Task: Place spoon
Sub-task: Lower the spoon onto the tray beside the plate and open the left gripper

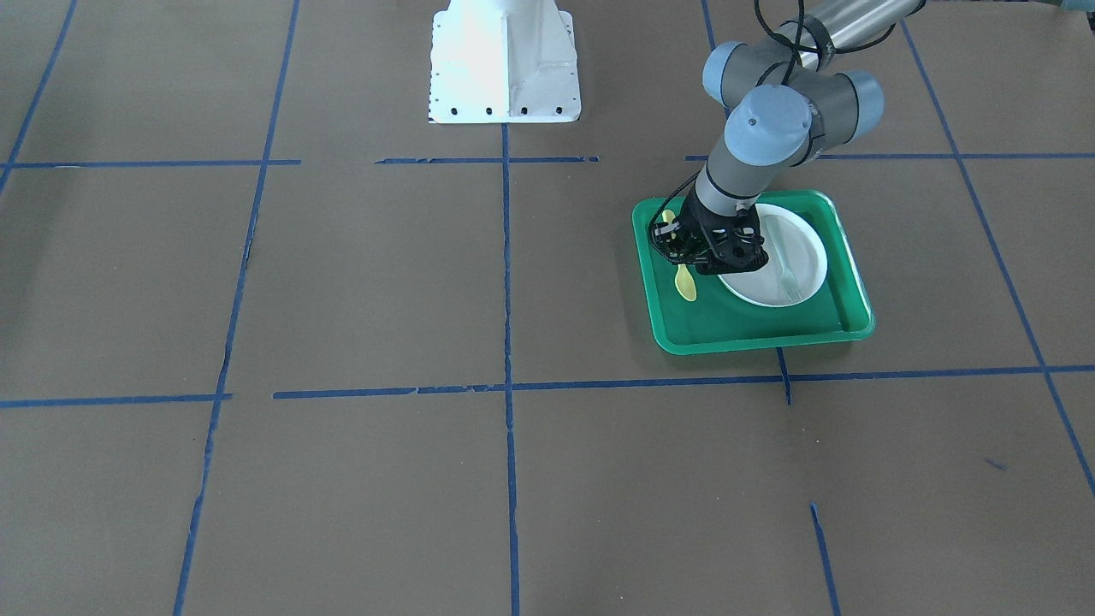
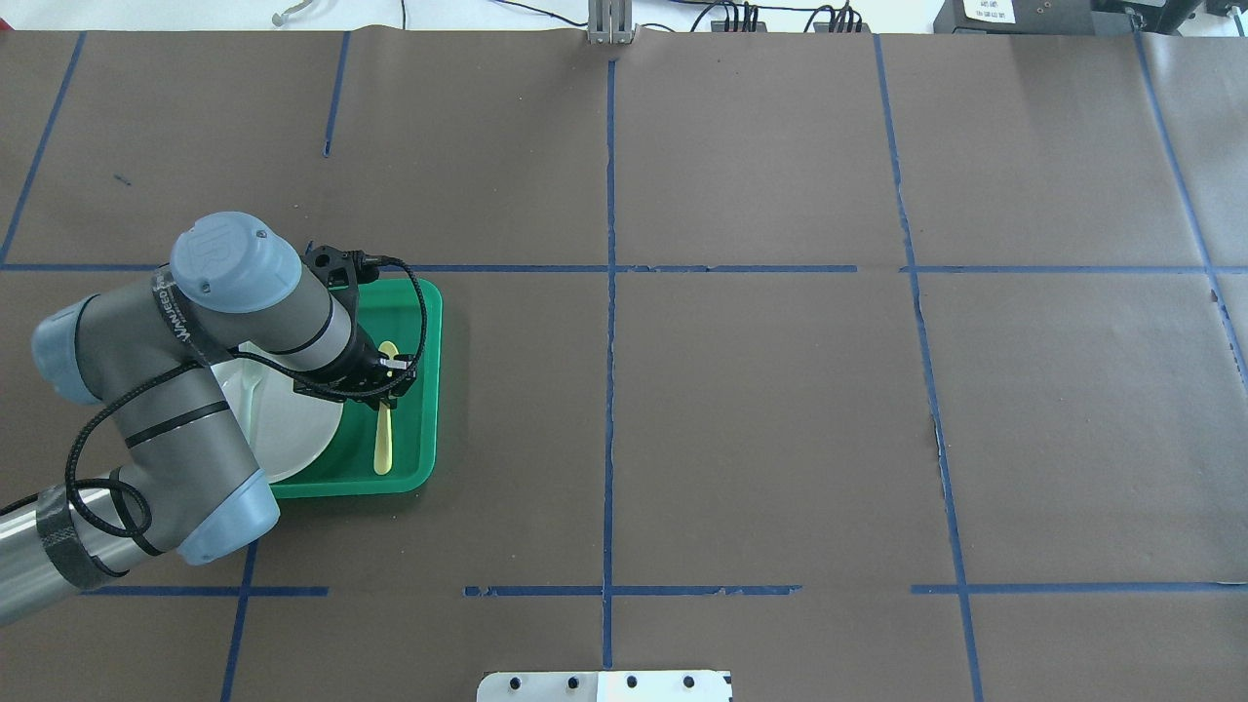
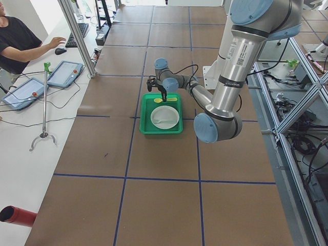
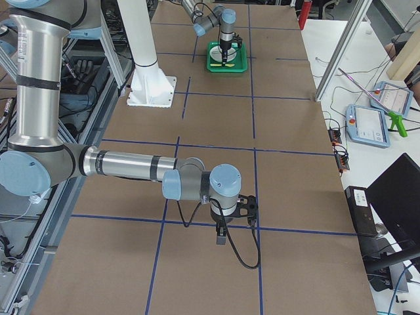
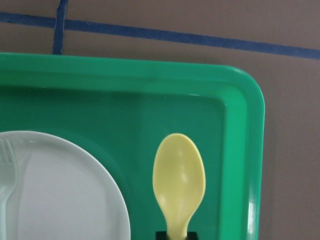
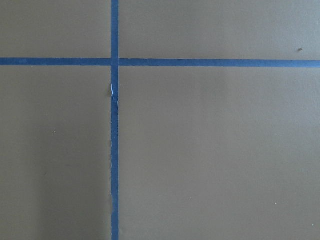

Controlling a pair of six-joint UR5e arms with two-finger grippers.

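The pale-yellow spoon [image 5: 179,175] lies along the green tray [image 5: 240,150] beside the white plate [image 5: 65,200], with its bowl toward the tray's far corner. My left gripper [image 2: 387,385] is low over the tray, and its dark fingertips [image 5: 175,235] are close together at the spoon's neck. The spoon's handle [image 2: 383,439] sticks out behind the gripper toward the robot. My right gripper [image 4: 222,237] hangs over bare table far from the tray. I cannot tell whether it is open or shut.
A pale fork [image 1: 788,278] lies on the plate [image 1: 804,248] inside the tray [image 1: 753,329]. The white robot base [image 1: 505,60] stands at the table's edge. Brown paper with blue tape lines covers the table.
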